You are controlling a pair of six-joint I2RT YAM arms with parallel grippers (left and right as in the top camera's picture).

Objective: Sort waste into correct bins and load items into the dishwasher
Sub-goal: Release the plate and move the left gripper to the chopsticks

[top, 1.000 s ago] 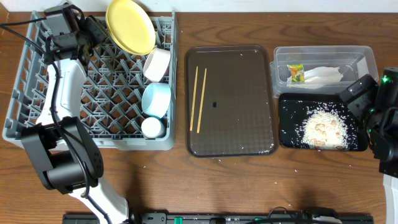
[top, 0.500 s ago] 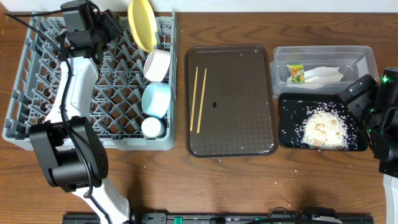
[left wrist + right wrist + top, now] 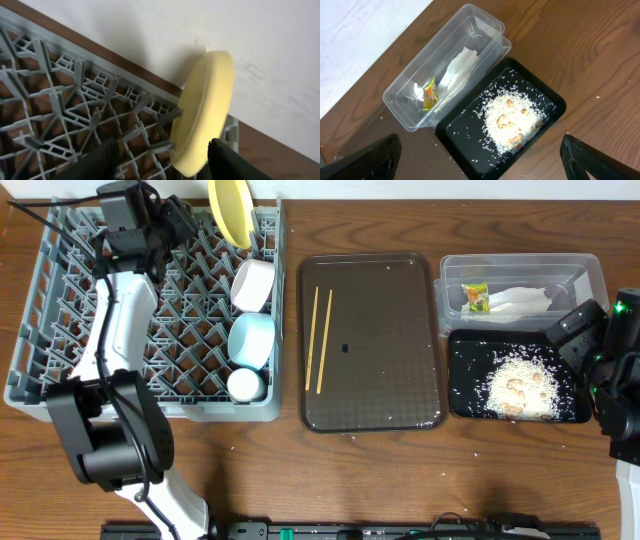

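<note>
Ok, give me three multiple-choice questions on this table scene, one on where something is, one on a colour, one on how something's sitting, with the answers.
1. Where do the chopsticks lie? A in the clear tub; B on the brown tray; C in a bowl.
2. What colour is the shallow tray under the rice? A black; B white; C grey.
3. How does the plate sit in the rack? A flat; B upside down; C on edge.
Answers: 1 B, both lie side by side on it. 2 A, glossy black shows round the pile. 3 C, it stands upright among the pegs.
</note>
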